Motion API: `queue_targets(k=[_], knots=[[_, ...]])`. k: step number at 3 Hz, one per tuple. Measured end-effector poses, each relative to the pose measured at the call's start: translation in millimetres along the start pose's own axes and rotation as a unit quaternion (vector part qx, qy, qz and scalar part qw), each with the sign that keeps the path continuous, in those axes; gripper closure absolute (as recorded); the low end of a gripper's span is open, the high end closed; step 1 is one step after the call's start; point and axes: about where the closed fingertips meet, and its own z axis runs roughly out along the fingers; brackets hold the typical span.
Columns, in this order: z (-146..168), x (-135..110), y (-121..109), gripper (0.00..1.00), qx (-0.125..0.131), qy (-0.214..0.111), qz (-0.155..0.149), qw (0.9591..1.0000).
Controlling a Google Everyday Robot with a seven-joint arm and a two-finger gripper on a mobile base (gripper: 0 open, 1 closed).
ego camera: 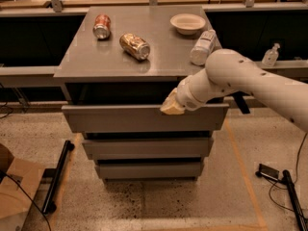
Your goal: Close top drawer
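Observation:
The top drawer (pixel 120 118) is a wide grey drawer with a plain front panel under the cabinet top. It still sticks out a little, with a dark gap above its front edge. My gripper (pixel 171 107) with tan fingertips rests against the upper edge of the drawer front, right of its middle. My white arm reaches in from the right.
On the grey cabinet top (pixel 86 57) lie a red can (pixel 101 26), a gold can (pixel 134 46), a white bowl (pixel 187 23) and a plastic bottle (pixel 202 47). Two narrower drawer fronts (pixel 147 148) sit below. A cardboard box (pixel 14 186) and a black bar (pixel 57 176) lie at left; cables lie at right.

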Motion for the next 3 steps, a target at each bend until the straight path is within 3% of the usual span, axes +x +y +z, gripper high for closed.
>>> queue_targets(k=[2,3], knots=[[22.7,17.5,7.7,1.0,-0.026,0.016,0.024,0.9993],[41.4,42.2,1.0,1.0,-0.027,0.031,0.049,0.998]])
